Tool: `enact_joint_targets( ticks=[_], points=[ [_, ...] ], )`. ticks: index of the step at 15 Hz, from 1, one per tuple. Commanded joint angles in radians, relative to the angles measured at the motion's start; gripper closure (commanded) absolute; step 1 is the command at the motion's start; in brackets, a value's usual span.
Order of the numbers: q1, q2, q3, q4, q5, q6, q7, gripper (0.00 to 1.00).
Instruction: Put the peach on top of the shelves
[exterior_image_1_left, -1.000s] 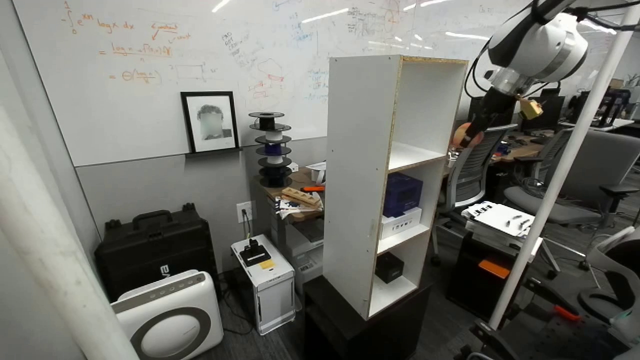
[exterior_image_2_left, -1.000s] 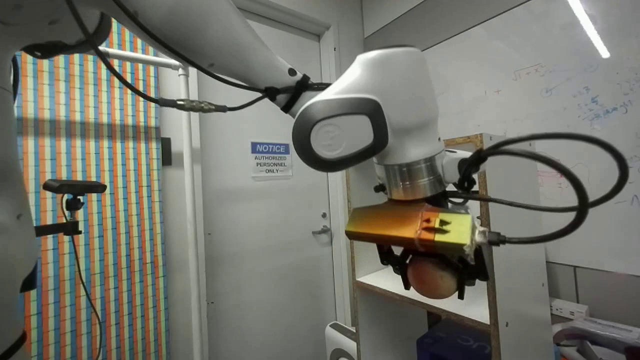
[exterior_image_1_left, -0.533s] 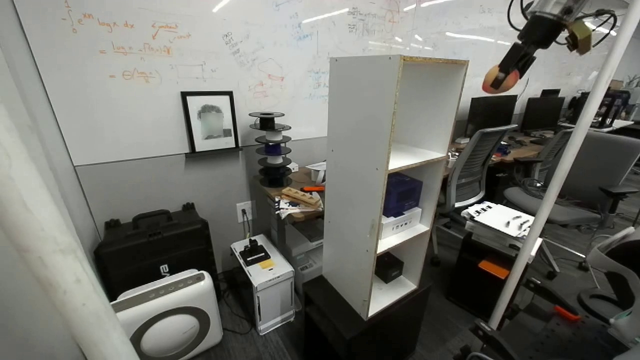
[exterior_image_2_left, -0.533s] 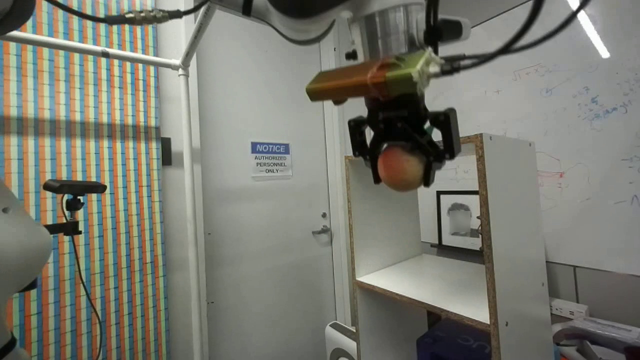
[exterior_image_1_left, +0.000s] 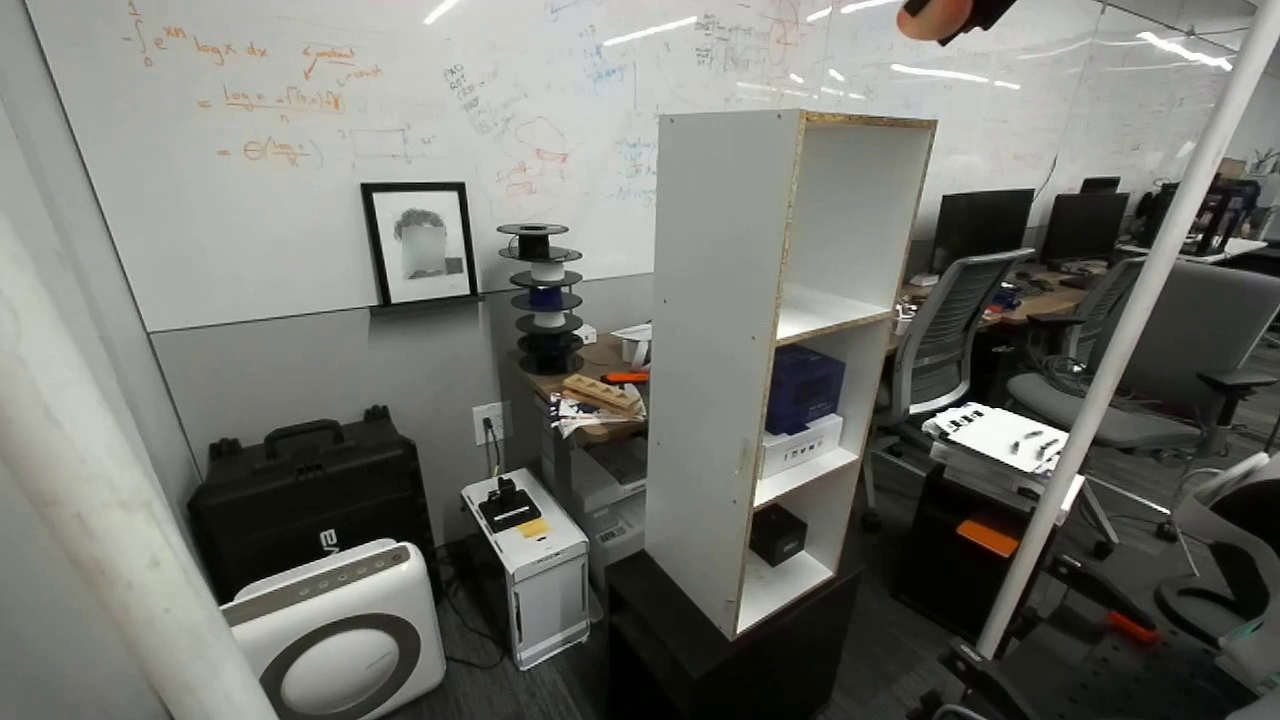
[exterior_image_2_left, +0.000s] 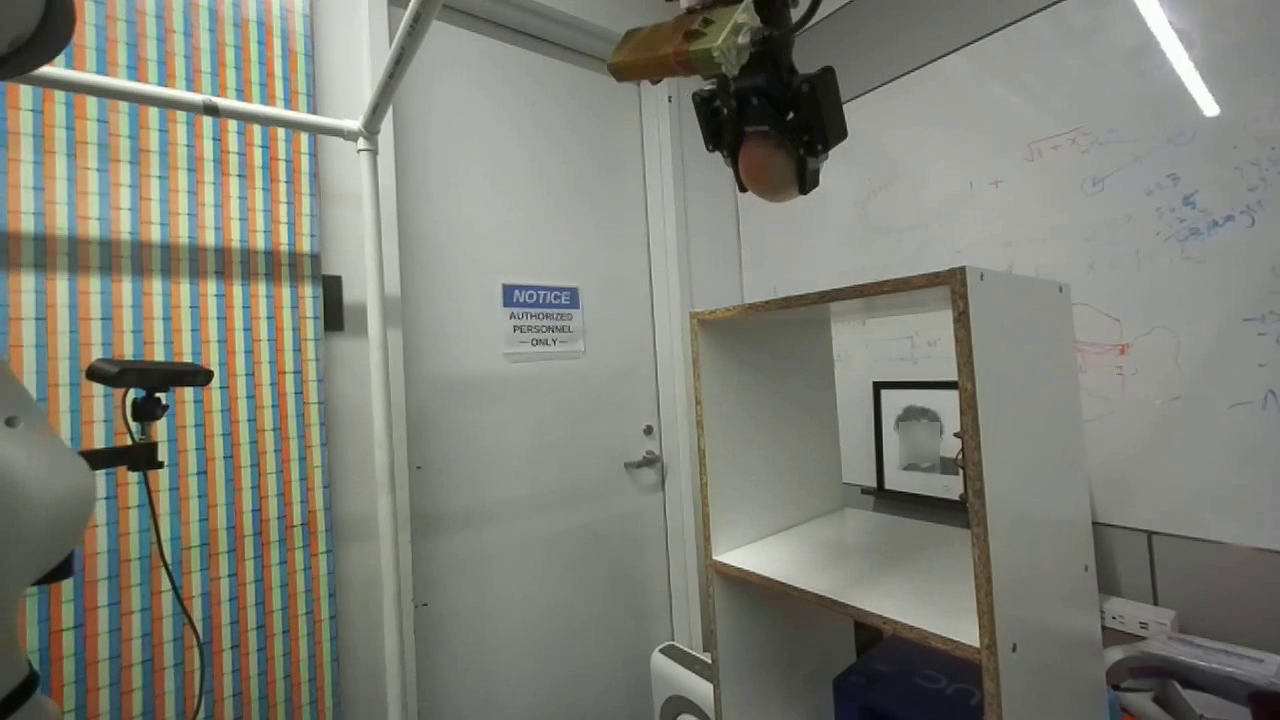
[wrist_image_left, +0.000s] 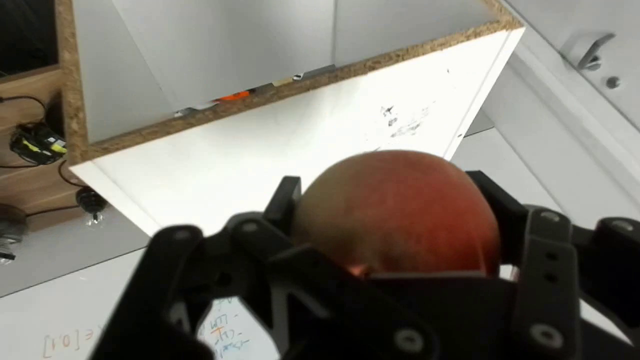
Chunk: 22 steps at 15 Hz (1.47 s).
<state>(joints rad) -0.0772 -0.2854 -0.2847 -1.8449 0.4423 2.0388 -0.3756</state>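
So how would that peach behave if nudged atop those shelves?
The round peach would likely roll. The shelves show no raised rim on top, so probably little would stop it. The peach looks unsquashed between the black fingers, suggesting it's fairly firm.

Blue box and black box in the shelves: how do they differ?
The blue box looks bigger than the black box. The blue box sits on a white box in the middle compartment; the black box rests on the bottom board. Both are inside the shelves.

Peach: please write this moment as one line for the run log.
pincer: closed on peach; peach: held in air, higher than top of shelves, not touching; placing: not yet done
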Motion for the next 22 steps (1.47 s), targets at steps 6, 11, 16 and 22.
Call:
enact_joint_targets(
  ticks=[6, 11, 16, 22],
  points=[
    [0.005, 0.349, 0.120, 0.164, 0.000, 0.199, 0.216, 0.45],
    [-0.017, 0.371, 0.138, 0.233, -0.063, 0.092, 0.270, 0.00],
    [-0.038, 0.302, 0.129, 0.217, -0.139, -0.016, 0.296, 0.00],
    [-0.066, 0.169, 0.115, 0.162, -0.247, -0.148, 0.306, 0.00]
  ],
)
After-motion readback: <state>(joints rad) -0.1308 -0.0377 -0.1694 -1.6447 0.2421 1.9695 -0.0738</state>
